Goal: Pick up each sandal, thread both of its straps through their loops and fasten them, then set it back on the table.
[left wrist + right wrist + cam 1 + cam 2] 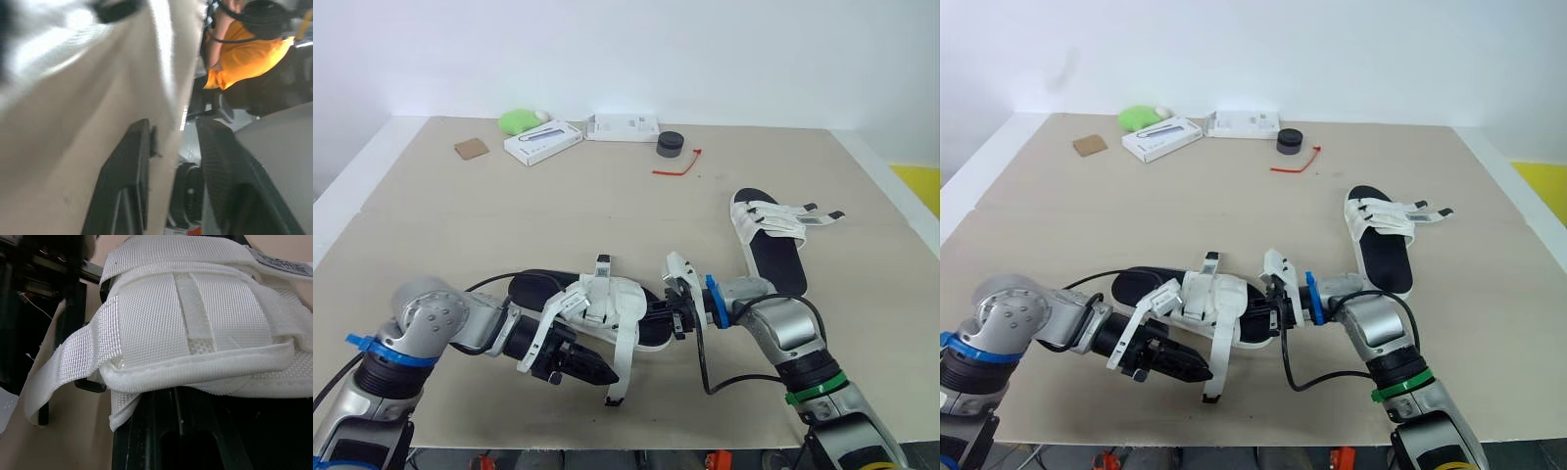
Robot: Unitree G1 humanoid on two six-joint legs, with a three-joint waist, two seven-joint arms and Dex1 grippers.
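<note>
A black-soled sandal with white straps (pixel 607 299) is held just above the table near its front edge. My right gripper (pixel 674 318) is shut on the sandal's toe end; the white upper (pixel 195 333) sits right in front of its camera. One loose strap (pixel 625 362) hangs down from the sandal. My left gripper (pixel 597 372) is at that strap. The strap (pixel 164 88) is not between the black fingers (pixel 124 186). A second sandal (pixel 769 235) lies on the table to the right, its straps spread loose.
Along the far edge lie a green object (pixel 519 120), a brown card (pixel 471 148), two white boxes (pixel 542 142) (pixel 623 126), a black round puck (pixel 671 144) and a red tie (pixel 677 166). The table's front edge (pixel 607 446) is close under the grippers.
</note>
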